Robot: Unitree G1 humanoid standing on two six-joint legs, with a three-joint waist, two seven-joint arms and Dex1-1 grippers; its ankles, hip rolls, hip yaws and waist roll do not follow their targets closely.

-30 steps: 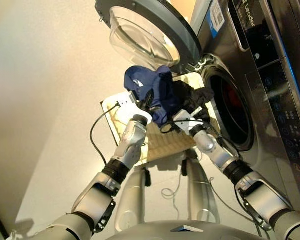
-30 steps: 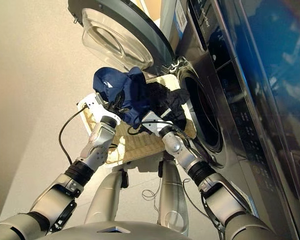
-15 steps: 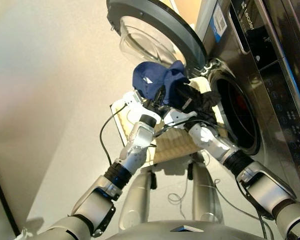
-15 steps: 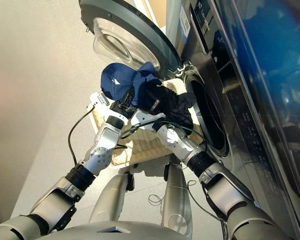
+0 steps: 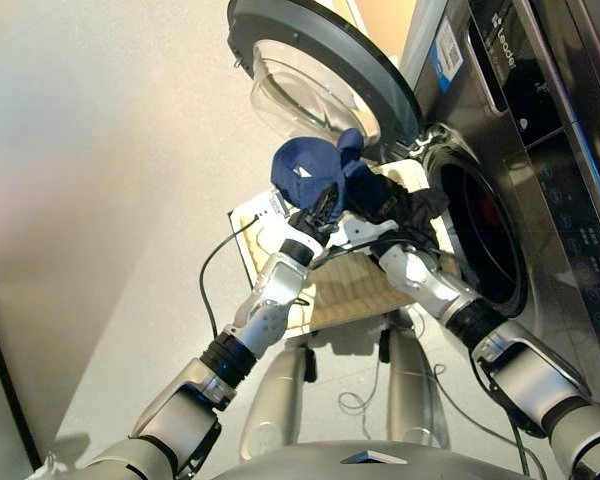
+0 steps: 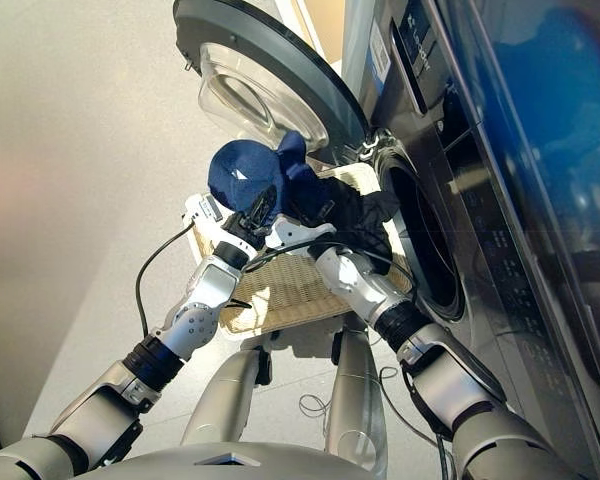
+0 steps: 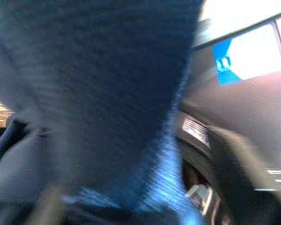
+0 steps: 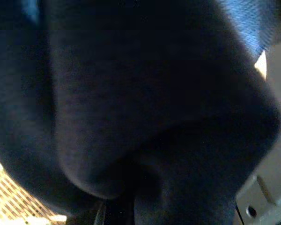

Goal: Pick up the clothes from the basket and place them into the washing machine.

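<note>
A navy blue garment (image 5: 313, 168) is bunched up in the air above the basket (image 5: 352, 290), just under the open porthole door (image 5: 325, 75). My left gripper (image 5: 323, 206) is shut on it from below, and its cloth (image 7: 84, 93) fills the left wrist view. My right gripper (image 5: 368, 214) sits close beside it, shut on the navy garment too; a black garment (image 5: 398, 205) lies in the basket by the drum hole (image 5: 483, 240) of the washing machine (image 5: 555, 160). Dark cloth (image 8: 131, 117) hides the right fingers. A red patch (image 5: 491, 210) shows inside the drum.
The cream basket stands on the floor against the machine's front, below the door. A black cable (image 5: 212, 270) loops from my left wrist over the pale floor (image 5: 110, 200). The control panel (image 5: 525, 60) is at the upper right.
Both arms have drawn slightly closer together, with the navy garment still held up above the basket. The camera has also shifted.
</note>
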